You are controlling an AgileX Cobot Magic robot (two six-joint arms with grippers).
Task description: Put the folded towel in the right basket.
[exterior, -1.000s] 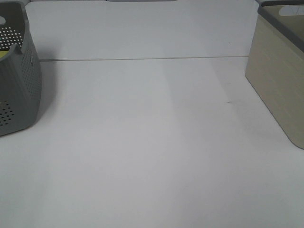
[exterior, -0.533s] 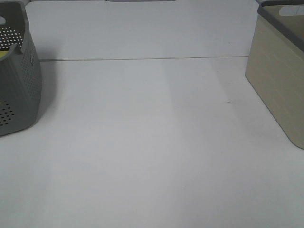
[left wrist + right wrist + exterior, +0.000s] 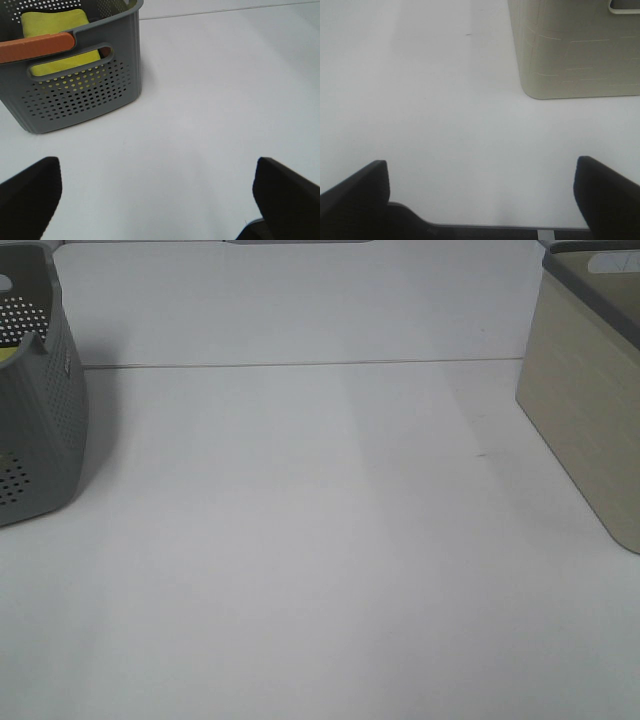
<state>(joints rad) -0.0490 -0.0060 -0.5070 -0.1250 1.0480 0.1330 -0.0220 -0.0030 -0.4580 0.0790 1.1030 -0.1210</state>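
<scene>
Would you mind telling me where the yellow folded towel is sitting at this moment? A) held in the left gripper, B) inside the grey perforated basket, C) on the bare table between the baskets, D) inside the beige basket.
B: the left wrist view shows the yellow towel lying inside the grey perforated basket, behind its orange handle, while the left gripper is open and empty.

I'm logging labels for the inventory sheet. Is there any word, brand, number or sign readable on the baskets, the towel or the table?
None can be read: the grey basket, its orange handle, the yellow towel inside it, the beige basket and the table show no text in any view.
</scene>
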